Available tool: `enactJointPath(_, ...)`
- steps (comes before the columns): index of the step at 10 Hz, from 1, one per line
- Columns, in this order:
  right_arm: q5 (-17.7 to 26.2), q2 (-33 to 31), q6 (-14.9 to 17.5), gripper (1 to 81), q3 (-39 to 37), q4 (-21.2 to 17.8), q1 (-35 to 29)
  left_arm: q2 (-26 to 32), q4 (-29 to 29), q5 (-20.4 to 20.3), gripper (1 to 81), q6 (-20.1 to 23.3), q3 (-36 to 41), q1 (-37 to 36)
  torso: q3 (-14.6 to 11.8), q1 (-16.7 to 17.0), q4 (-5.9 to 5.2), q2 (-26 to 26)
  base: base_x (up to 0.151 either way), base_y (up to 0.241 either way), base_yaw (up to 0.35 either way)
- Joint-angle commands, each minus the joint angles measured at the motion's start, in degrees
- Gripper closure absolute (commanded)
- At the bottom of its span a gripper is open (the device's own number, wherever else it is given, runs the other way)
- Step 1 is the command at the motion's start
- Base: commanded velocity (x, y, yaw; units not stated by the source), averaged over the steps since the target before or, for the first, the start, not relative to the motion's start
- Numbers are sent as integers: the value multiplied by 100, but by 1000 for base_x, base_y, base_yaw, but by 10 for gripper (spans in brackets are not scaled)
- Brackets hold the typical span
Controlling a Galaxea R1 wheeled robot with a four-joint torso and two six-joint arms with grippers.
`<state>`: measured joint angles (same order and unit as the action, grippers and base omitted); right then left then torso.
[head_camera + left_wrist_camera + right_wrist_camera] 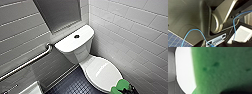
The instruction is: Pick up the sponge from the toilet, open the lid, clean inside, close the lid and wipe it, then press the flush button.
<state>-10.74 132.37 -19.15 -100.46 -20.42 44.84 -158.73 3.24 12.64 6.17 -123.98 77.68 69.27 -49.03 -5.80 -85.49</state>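
Right pincer (130,89): seemingly clamped on the sponge (122,85); its fingers are hard to make out.
Head view: the lid (102,72) lies shut on the toilet (82,53), and the flush button (76,36) is untouched. The sponge sits at the lid's front rim, likely carried there to reach the lid.
Left wrist view: a blue cable (199,32) crosses the robot's dark shell.
Right wrist view: green sponge (221,69) close to the lens, white lid (184,69) beside it; whether they touch is hidden.

Count: 1 toilet (75,48), 1 lid (102,72), 1 flush button (76,36), 1 green sponge (122,85), 1 metal grab bar (27,63) on the wall.
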Motion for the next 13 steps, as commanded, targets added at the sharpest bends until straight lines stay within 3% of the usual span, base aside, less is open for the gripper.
enactJointPath(1, -23, -1103, -36, 811, 712, 12, 671, 69, -17, 555, 10, 42, 128, 77, 0, 0, 0, 0, 0, 0, 0)
enactJointPath(4, -200, -1911, 25, 811, 1755, 38, 1076, 52, -16, 555, 10, 42, 146, 59, 0, 0, 0, -2, 0, 0, 0)
enactJointPath(7, -96, -2467, 34, 811, 2962, 512, 515, 43, -16, 555, 10, 42, 154, 32, 0, 0, -2, -5, 0, 0, 0)
enactJointPath(8, 165, -2441, 43, 811, 3042, 531, 25, 43, -16, 555, 10, 42, 154, 16, 0, 0, -2, -5, 0, 0, 0)
enactJointPath(11, 2010, -1600, 34, 811, 2186, 731, -1699, 61, -17, 546, 10, 42, 146, 24, 0, 0, -2, -6, 0, 0, 0)
enactJointPath(13, 2568, -1043, 34, 811, 1522, 767, -2342, 69, -17, 529, 10, 34, 128, 16, 0, 0, -2, -6, 0, 0, 0)
